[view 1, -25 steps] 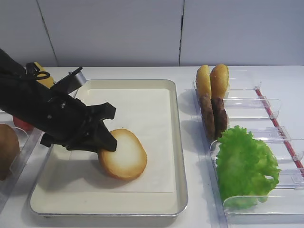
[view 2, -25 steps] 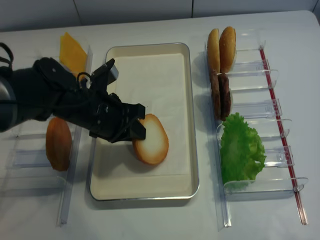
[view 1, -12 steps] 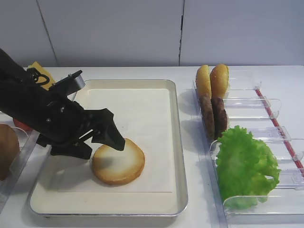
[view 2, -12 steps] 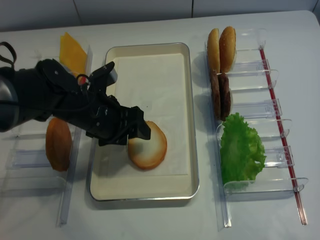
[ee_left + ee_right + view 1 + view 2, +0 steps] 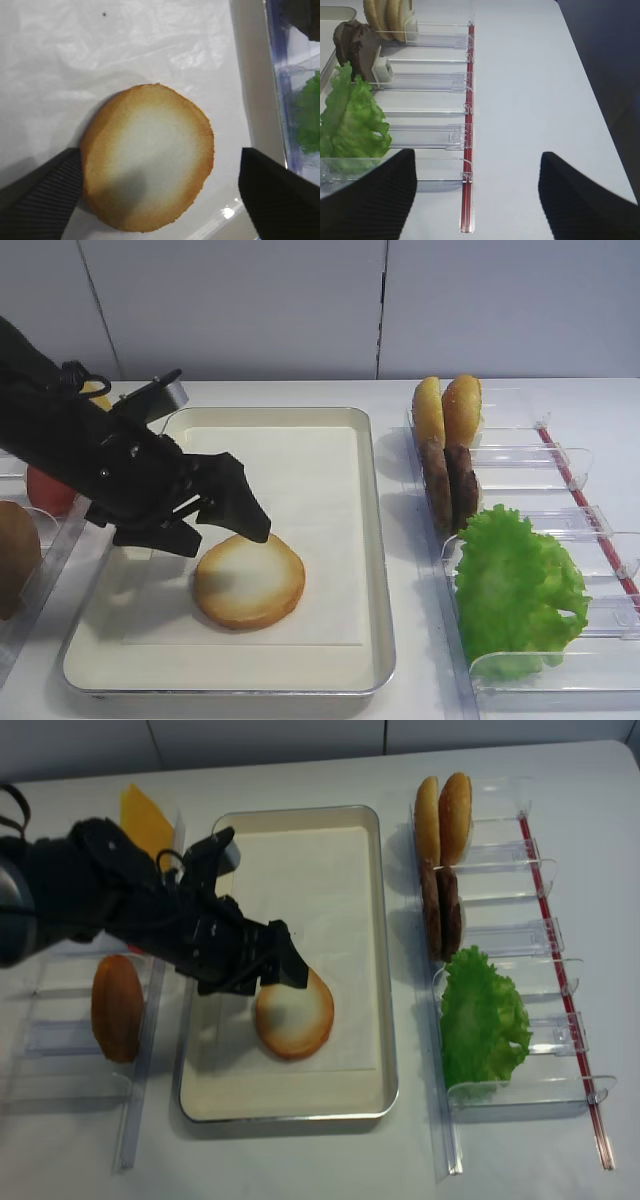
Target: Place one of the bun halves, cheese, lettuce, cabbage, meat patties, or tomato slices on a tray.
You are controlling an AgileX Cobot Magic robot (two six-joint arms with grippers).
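Round cream-faced bun half with toasted golden rim lies flat on the white paper liner of the large cream rectangular tray, toward 6 o'clock. Left gripper hangs just above the bun's 10 o'clock edge, jaws spread, gripping nothing. Right gripper jaws spread too, over bare white table beside the clear plastic holders.

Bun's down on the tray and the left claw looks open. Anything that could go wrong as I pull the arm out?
The left claw is open but hovers low, right over the bun half; a sideways exit could clip it and drag it across the paper liner. Lift straight up first.

Retreating left, the arm passes close over the tray rim and the clear holder with the cheese and the brown bun, which it might knock.
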